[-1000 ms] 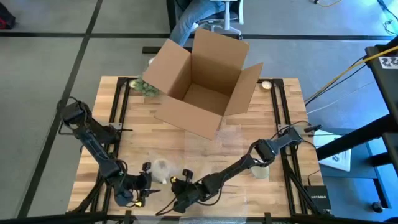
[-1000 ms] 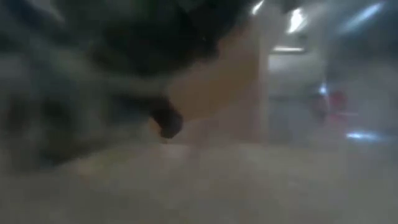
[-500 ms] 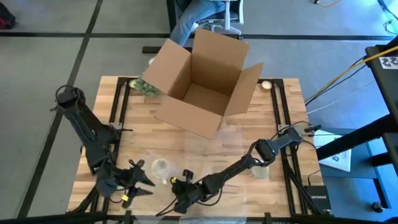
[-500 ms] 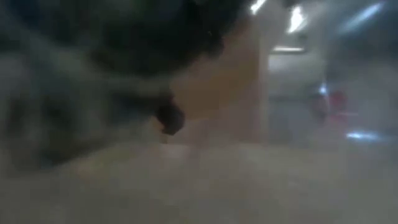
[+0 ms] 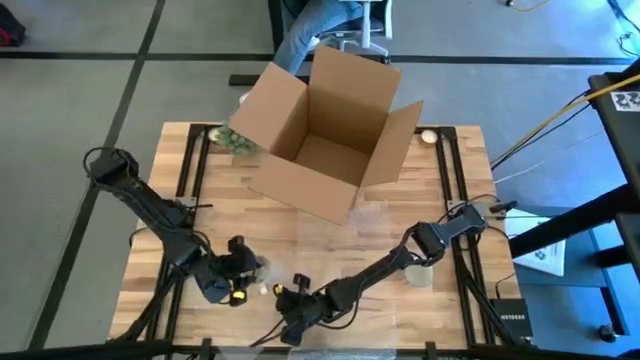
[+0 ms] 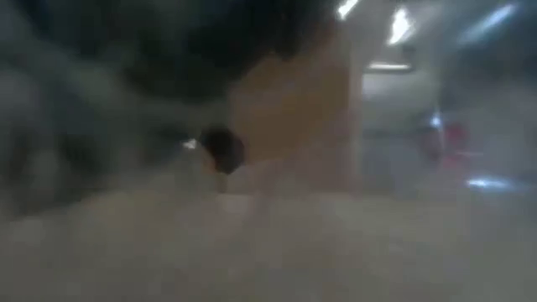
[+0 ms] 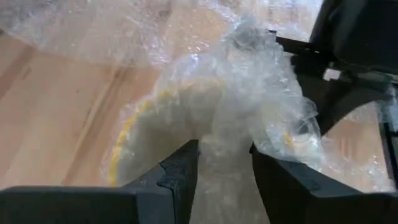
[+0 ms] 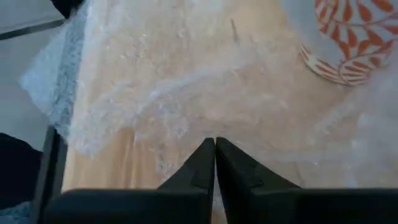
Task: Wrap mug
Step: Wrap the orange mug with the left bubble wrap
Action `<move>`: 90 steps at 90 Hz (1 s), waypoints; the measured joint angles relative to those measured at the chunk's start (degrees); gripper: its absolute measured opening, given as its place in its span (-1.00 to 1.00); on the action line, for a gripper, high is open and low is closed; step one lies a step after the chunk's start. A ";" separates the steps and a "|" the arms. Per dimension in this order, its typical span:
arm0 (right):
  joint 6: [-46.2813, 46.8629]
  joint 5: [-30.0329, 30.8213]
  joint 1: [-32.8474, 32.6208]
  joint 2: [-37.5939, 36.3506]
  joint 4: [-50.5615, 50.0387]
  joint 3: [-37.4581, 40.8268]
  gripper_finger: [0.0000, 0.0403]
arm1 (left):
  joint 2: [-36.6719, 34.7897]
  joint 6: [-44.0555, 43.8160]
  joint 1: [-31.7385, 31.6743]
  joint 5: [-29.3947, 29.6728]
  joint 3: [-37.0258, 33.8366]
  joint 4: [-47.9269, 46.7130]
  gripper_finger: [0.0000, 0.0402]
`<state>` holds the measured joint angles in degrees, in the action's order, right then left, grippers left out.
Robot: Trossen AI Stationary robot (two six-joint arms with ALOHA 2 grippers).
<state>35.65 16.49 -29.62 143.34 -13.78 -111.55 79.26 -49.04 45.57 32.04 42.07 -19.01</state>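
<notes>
Folding the bubble wrap over the mug, mid-wrap.

At the table's (image 5: pixel 330 235) near edge, the left end effector (image 7: pixel 224 163) has its fingers clamped on a bunch of bubble wrap (image 7: pixel 261 106) pulled over the mug (image 7: pixel 168 124), which lies bundled just beside it. The right end effector (image 8: pixel 215 163) hovers above the flat sheet, fingers pressed together. Next, likely, the left must carry its fold across without dragging the mug; the cardboard box (image 5: pixel 325 130) waits behind.
</notes>
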 joint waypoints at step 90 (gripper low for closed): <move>-16.90 1.85 8.04 -11.12 -2.31 -0.11 -1.00 | 0.25 -0.01 0.15 -0.40 -0.18 2.17 -0.33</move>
<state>18.76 18.33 -21.59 132.22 -16.09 -111.66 79.50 -49.06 45.72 31.64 41.89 -16.84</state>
